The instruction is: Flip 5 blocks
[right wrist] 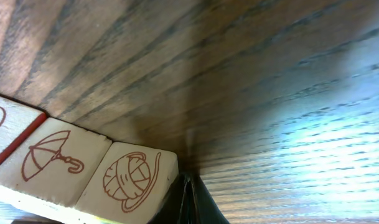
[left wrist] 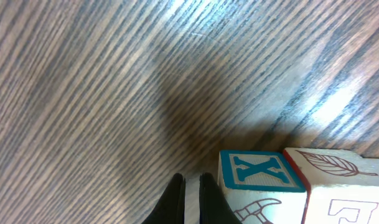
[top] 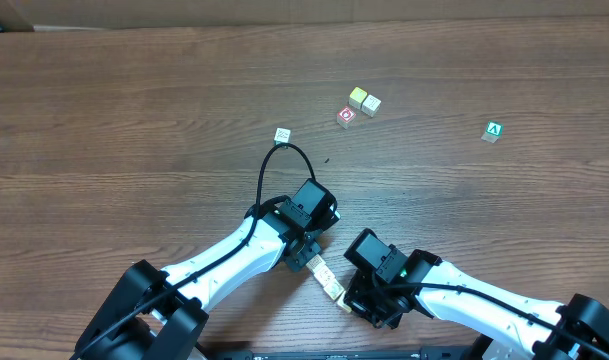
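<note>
Overhead: a short row of blocks (top: 326, 278) is seen on the brown wood-grain desk (top: 104, 120), between the left arm (top: 269, 238) and the right arm (top: 464, 295). The row's long axis runs diagonally, upper left to lower right. One arm is at each end, and neither is clearly nearer. A single white block (top: 281, 135) and a touching pair of pale blocks (top: 364, 101) lie further up, well apart from both arms. A red-marked cube (top: 346, 117) sits just beside the pair; a green A cube (top: 493, 131) is far right.

Left wrist: the left hand (left wrist: 190, 190) is pressed together, with nothing pinched. The X block (left wrist: 259, 169) lies just right of the tips, and the leaf block (left wrist: 335, 167) touches it beyond. They are square-edged painted wood with matte faces.

Right wrist: the right hand (right wrist: 188, 194) is pressed together and empty. The yarn-ball block (right wrist: 132, 177) is just left of the tips, with the umbrella block (right wrist: 55, 155) touching it. Red line drawings are printed on the cream faces.

The hands would likely have to be spread before any flip.
</note>
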`<state>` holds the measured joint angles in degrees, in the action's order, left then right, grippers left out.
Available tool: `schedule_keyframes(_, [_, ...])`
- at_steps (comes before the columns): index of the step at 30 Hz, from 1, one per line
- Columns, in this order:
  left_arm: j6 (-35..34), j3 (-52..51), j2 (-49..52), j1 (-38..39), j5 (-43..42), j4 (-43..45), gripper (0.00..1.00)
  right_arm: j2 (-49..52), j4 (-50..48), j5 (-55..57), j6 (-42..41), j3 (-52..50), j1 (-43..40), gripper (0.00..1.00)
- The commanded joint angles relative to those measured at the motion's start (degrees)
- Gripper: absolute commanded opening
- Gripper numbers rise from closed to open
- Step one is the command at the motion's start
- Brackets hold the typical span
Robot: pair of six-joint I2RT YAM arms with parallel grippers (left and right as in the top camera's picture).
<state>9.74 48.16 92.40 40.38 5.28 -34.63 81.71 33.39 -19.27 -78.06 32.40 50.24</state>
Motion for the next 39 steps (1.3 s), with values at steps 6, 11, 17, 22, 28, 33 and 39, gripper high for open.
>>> schedule_keyframes(6, [1.9,0.7,0.6,0.8,-3.8,0.3,0.04,1.8,-3.4,2.6,-5.1,-0.5,-0.1,0.04])
schedule_keyframes(11, [1.9,0.7,0.6,0.8,-3.8,0.6,0.04,1.8,-3.4,2.6,-8.9,-0.5,-0.1,0.04])
schedule_keyframes(17, [1.9,0.7,0.6,0.8,-3.8,0.9,0.04,1.8,-4.7,2.4,-12.6,-0.5,-0.1,0.04])
schedule_keyframes(22, [1.9,0.7,0.6,0.8,-3.8,1.0,0.04,1.8,-5.6,2.0,-15.7,-0.5,-0.1,0.04])
schedule_keyframes(28, [1.9,0.7,0.6,0.8,-3.8,1.9,0.04,1.8,-6.6,1.1,-18.7,-0.5,-0.1,0.04])
schedule_keyframes(33, [2.0,0.7,0.6,0.8,-3.8,1.9,0.04,1.8,-7.6,1.1,-18.7,-0.5,-0.1,0.04])
schedule_keyframes(39, [5.0,0.7,0.6,0.8,-3.8,2.6,0.04,1.8,-7.6,1.1,-19.3,-0.5,-0.1,0.04])
